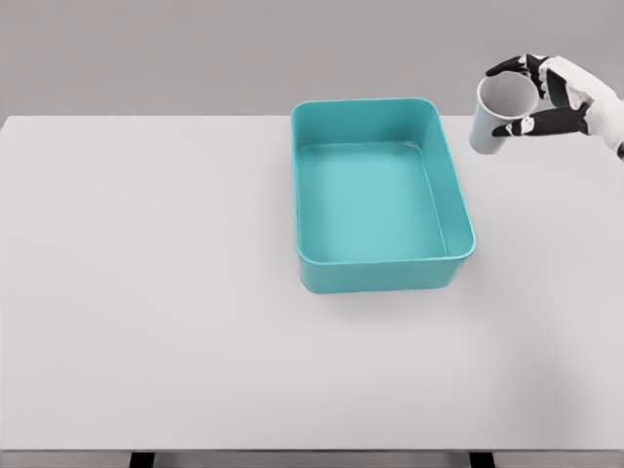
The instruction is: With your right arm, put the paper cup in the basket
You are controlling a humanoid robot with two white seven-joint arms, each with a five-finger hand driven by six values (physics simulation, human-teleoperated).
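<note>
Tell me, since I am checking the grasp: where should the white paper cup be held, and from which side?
Around its side wall near the rim, from the right. The white paper cup is tilted, mouth toward the camera, and the right hand already wraps it there, leaving its base free.

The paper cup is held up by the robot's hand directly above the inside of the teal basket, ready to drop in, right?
Not quite. The right hand does hold the paper cup up, but it is off to the right of the teal basket, beyond its far right corner, not above the inside. The head view shows this.
</note>
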